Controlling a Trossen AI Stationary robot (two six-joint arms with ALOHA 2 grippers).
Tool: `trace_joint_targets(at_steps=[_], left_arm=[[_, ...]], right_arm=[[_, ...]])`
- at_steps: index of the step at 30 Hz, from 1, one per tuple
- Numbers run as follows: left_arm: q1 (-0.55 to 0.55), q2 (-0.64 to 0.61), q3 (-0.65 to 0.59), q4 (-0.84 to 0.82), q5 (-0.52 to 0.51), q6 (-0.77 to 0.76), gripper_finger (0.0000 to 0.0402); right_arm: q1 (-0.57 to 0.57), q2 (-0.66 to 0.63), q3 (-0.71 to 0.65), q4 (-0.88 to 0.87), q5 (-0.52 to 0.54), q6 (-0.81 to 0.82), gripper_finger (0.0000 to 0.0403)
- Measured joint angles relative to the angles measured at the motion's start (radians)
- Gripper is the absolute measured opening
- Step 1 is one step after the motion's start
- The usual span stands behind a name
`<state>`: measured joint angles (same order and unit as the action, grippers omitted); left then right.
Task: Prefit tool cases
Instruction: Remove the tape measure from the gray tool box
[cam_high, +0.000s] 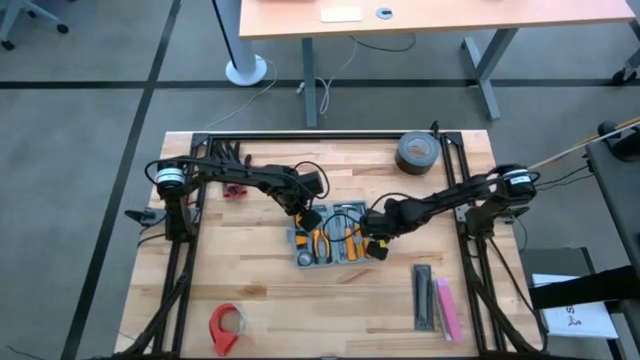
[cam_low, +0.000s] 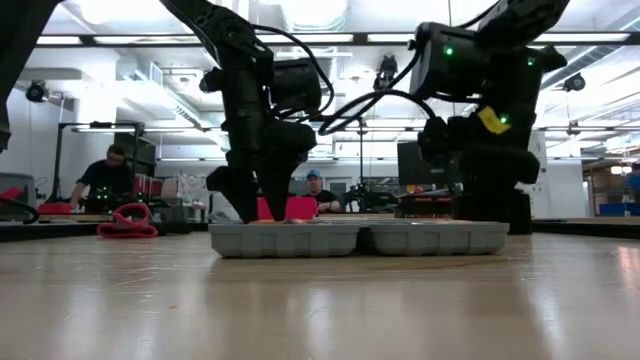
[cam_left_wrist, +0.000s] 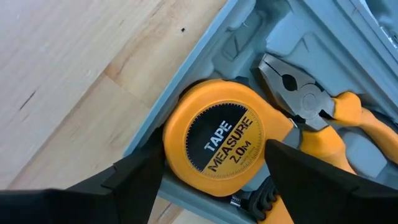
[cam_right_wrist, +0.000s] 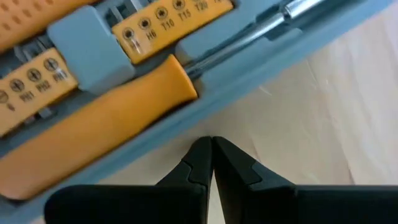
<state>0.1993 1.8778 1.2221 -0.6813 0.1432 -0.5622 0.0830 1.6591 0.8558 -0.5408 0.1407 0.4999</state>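
Note:
The blue-grey tool case (cam_high: 330, 245) lies open and flat in the middle of the table, with orange-handled tools in its tray. My left gripper (cam_left_wrist: 211, 165) points down over the case's left end. It is open, one finger close on either side of the orange tape measure (cam_left_wrist: 214, 134), which sits in its slot beside the pliers (cam_left_wrist: 298, 99). My right gripper (cam_right_wrist: 211, 146) is shut, its tips low at the outer wall (cam_right_wrist: 267, 71) of the case's right end, near an orange screwdriver (cam_right_wrist: 93, 130). My left gripper comes from above with a finger (cam_left_wrist: 140, 180) hard by each side of the tape measure's round body (cam_left_wrist: 180, 155); I cannot tell whether they touch it. My right gripper's shut tips (cam_right_wrist: 202, 155) stand at the case's outer rim (cam_right_wrist: 161, 158); I cannot tell whether they touch it.
A grey tape roll (cam_high: 418, 152) lies at the far right. A red tape dispenser (cam_high: 225, 325) lies at the near left. A black bar (cam_high: 423, 297) and a pink bar (cam_high: 447, 308) lie at the near right. People sit in the room beyond the table (cam_low: 110, 175).

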Motion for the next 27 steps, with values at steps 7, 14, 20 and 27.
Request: trace_joint_targets(at_steps=[7, 14, 20, 27], left_arm=[[-0.013, 0.001, -0.003, 0.024, 0.038, 0.003, 0.0274], [-0.024, 0.001, -0.005, 0.045, 0.078, 0.001, 0.0278], [-0.027, -0.016, -0.002, 0.041, 0.109, 0.000, 0.0279], [-0.033, -0.058, 0.003, 0.071, 0.173, 0.004, 0.0269]], right_arm=[[0.002, -0.006, -0.003, 0.045, -0.012, -0.002, 0.0000], [0.002, -0.007, -0.004, 0.052, -0.016, 0.002, 0.0000], [0.002, -0.007, -0.004, 0.055, -0.015, 0.005, 0.0000], [0.002, -0.008, 0.004, 0.129, -0.010, 0.016, 0.0000]])
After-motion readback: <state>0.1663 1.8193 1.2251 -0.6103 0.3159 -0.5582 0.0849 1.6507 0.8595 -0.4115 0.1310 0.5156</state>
